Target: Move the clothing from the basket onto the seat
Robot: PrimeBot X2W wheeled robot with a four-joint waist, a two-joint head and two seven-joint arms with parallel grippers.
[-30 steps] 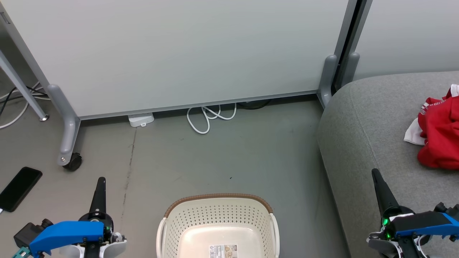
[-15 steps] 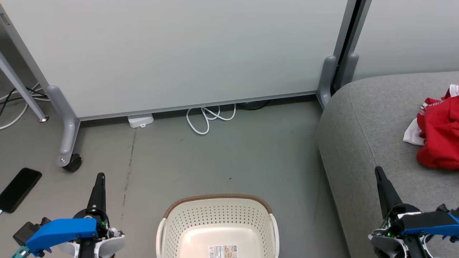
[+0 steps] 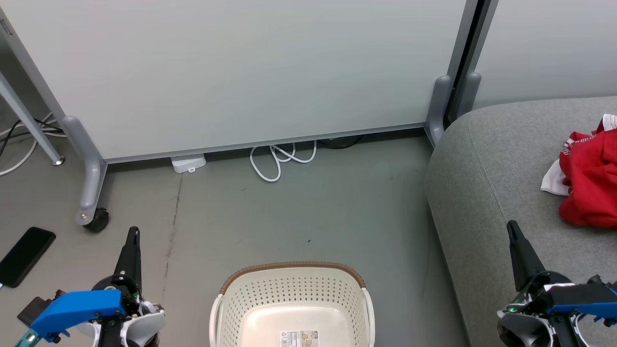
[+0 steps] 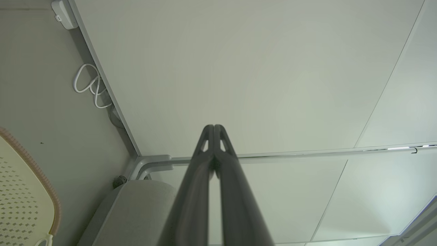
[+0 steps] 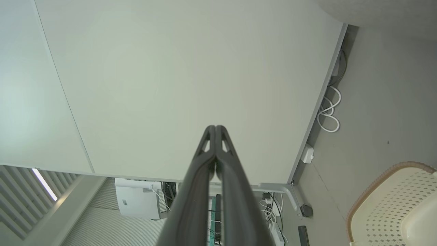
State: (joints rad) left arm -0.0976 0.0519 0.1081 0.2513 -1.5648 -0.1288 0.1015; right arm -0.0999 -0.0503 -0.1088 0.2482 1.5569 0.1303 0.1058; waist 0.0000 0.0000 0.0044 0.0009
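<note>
**Red clothing (image 3: 590, 193) on the sofa (image 3: 482, 193), basket (image 3: 294, 265) looks bare**

The clothing lies bunched on the grey sofa, right of the cream basket and well apart from it. The left claw (image 3: 133, 233), left of the basket, and the right claw (image 3: 513, 228), right of it, are both closed and empty. In my judgement, the basket's hidden near part should be checked before finishing.

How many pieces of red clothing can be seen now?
1 red heap, lying on the grey sofa at the head view's right edge; folds may hide a second piece. The basket shows none.
</note>
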